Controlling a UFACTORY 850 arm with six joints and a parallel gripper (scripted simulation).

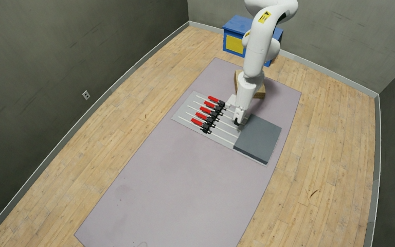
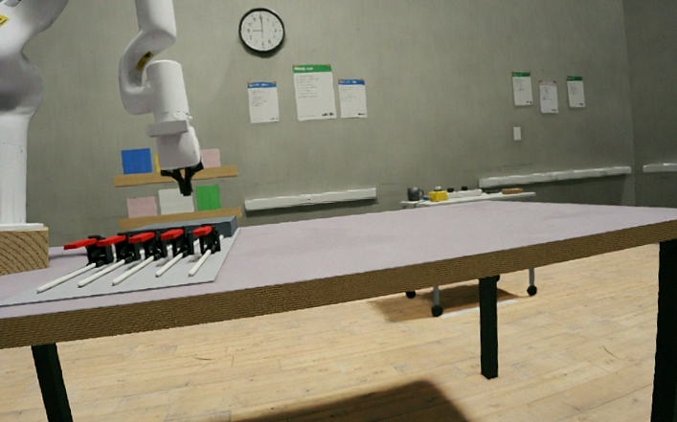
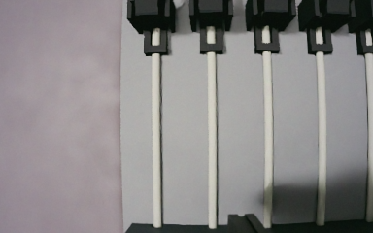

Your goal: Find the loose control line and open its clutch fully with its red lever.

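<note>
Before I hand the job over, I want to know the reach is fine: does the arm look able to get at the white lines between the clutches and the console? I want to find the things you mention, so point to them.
Probably yes: the closed gripper (image 1: 237, 122) (image 2: 186, 193) hangs above the white lines (image 1: 225, 139) (image 3: 212, 141), with nothing visible between, though its fingers would need opening to grasp one.

Round wall clock (image 2: 261, 30), pinned posters (image 2: 314, 91).

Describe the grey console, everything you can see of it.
The grey console is a low, flat, square-cornered box in plain dark slate grey, with a smooth, matte-looking top and no visible markings. It lies flat at one end of the thin light-grey base plate. White lines run from the black clutches to its near side. Its inside is hidden.
</note>
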